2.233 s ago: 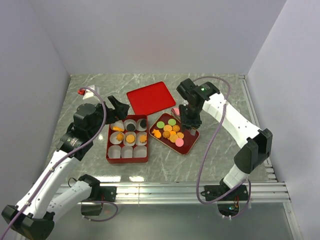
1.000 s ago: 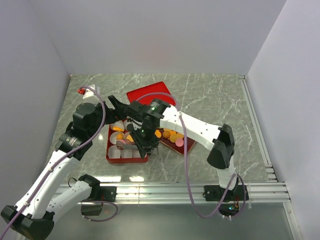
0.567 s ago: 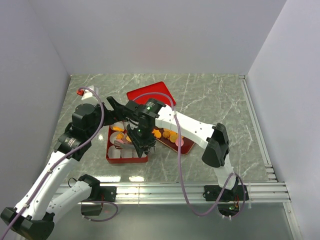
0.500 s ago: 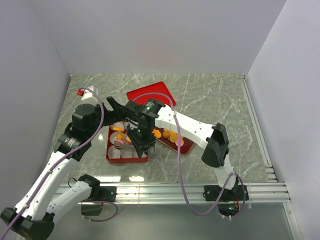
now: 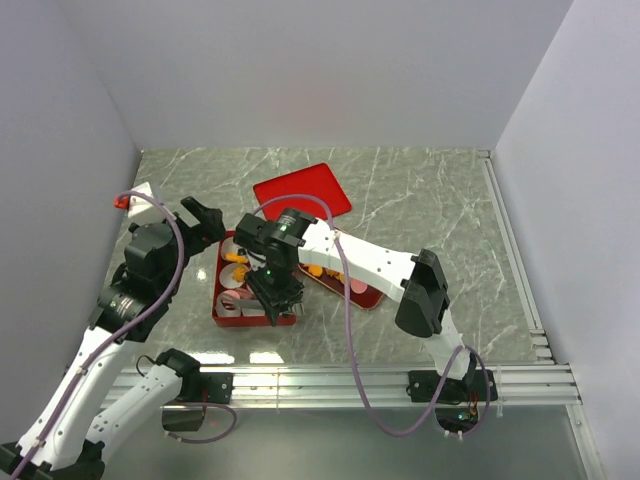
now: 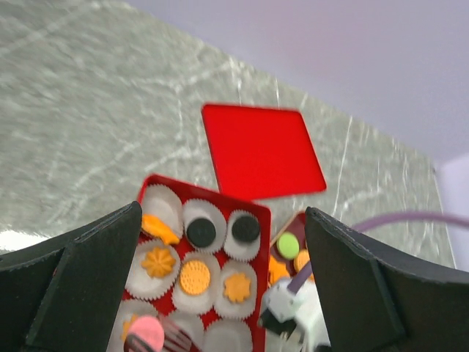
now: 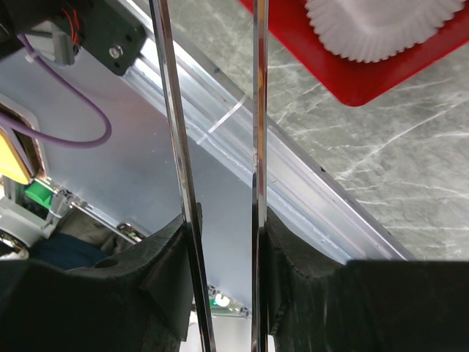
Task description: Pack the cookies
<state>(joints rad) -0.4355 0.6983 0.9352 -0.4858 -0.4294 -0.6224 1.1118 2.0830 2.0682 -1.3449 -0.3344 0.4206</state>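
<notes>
Cookies [image 6: 194, 277], orange, black, pink discs in paper cups [image 6: 164, 201], left jaws spread, right jaws unclear

Glossy marbled tabletop [image 5: 420, 190]; smooth red plastic lid [image 5: 301, 195] (matt-looking); pleated white paper cups [image 7: 366, 26]; matt cookies [image 6: 194, 279]; brushed metal rail [image 5: 300, 378].

A grey-green marbled tabletop [image 5: 420, 190] sits boxed in by plain, evenly lit pale walls [image 5: 300, 70].
</notes>
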